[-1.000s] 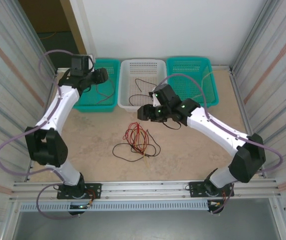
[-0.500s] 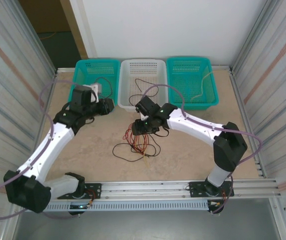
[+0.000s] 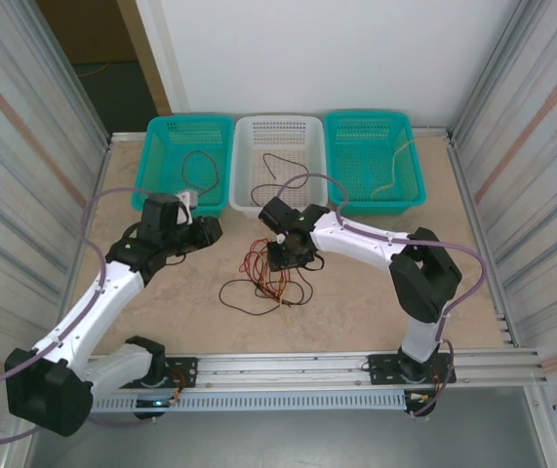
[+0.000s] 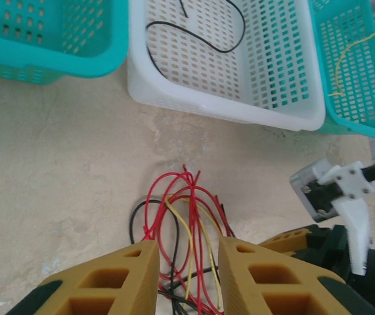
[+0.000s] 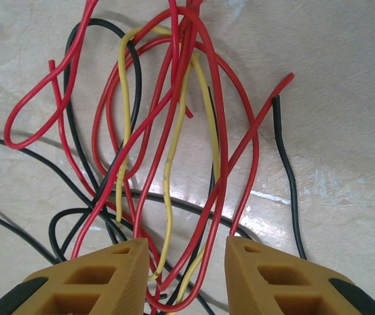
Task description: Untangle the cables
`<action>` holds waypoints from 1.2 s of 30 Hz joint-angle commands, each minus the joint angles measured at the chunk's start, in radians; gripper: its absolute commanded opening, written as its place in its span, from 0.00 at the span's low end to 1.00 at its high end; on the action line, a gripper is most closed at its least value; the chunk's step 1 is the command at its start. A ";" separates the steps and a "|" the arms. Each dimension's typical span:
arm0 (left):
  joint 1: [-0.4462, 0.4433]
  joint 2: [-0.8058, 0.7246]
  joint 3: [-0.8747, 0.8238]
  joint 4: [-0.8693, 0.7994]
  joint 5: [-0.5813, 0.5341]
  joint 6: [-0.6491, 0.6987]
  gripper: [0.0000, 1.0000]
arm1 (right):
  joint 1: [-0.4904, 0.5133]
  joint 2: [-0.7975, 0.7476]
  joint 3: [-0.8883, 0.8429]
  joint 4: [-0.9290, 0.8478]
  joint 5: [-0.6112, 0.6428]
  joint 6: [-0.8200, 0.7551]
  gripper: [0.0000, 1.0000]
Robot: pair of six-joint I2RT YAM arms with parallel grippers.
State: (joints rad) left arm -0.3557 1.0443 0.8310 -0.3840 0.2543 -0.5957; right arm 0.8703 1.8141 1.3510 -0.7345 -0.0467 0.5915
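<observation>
Cables (image 3: 266,278): a loose tangle of thin round wires in glossy red, black and pale yellow. They lie on the worktop (image 3: 376,292) at mid-front, just in front of the white basket (image 3: 239,166). In the right wrist view the red loops cross over the yellow and black strands, and several cut ends stick out free. The worktop is beige with a mottled stone look, mostly matte, with some shiny patches.

Right gripper (image 5: 187,252) hangs right over the tangle. Its fingers (image 5: 102,275) are spread apart with the strands running under the gap, and nothing is pinched. The fingers are mustard-yellow blocks with hollow cut-out cells and black at the base.

Left gripper (image 4: 188,252) is beside the tangle on its left and aimed at it. Its fingers (image 4: 108,282) have the same yellow cellular build. They are also apart and hold nothing.

Three rectangular plastic baskets with perforated lattice walls and rolled rims sit in a row at the back.
- The left teal basket (image 3: 190,121) holds a dark wire (image 3: 200,154).
- The white basket holds a looped black wire (image 4: 203,41).
- The right teal basket (image 3: 413,166) holds a kinked pale yellow wire (image 4: 345,59).

The arms have white shells with black joints, and lilac hoses loop off them.
</observation>
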 commanded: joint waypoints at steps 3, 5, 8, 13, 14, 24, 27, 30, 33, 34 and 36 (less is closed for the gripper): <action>-0.032 0.027 -0.003 0.058 0.022 -0.029 0.30 | -0.002 0.036 -0.026 -0.021 0.035 0.011 0.31; -0.041 0.031 -0.004 0.066 0.021 -0.031 0.30 | -0.005 0.036 -0.027 -0.035 0.054 0.013 0.30; -0.053 0.039 -0.004 0.068 0.021 -0.033 0.30 | -0.020 0.004 -0.048 -0.062 0.094 0.024 0.28; -0.070 0.055 -0.004 0.077 0.021 -0.027 0.30 | -0.067 -0.092 -0.176 -0.063 0.093 0.078 0.28; -0.073 0.061 -0.004 0.081 0.021 -0.026 0.30 | -0.077 -0.105 -0.208 -0.057 0.078 0.087 0.29; -0.086 0.089 0.028 0.094 0.019 -0.026 0.30 | -0.066 -0.094 -0.306 -0.035 -0.009 0.105 0.36; -0.088 0.086 0.028 0.091 0.017 -0.028 0.30 | -0.066 -0.074 -0.299 -0.022 -0.012 0.112 0.34; -0.090 0.080 0.028 0.084 0.013 -0.026 0.30 | -0.066 -0.064 -0.281 -0.028 -0.009 0.115 0.34; -0.091 0.077 0.030 0.073 0.009 -0.020 0.30 | -0.060 -0.084 -0.264 -0.051 0.017 0.114 0.35; -0.091 0.076 0.029 0.073 0.007 -0.020 0.31 | -0.056 -0.096 -0.261 -0.060 0.030 0.110 0.36; -0.091 0.077 0.029 0.074 0.008 -0.019 0.31 | -0.050 -0.121 -0.255 -0.082 0.049 0.103 0.38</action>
State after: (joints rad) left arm -0.4389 1.1336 0.8318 -0.3088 0.2657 -0.6178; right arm 0.8059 1.7355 1.0672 -0.7643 -0.0376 0.6800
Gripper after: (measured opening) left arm 0.305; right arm 0.377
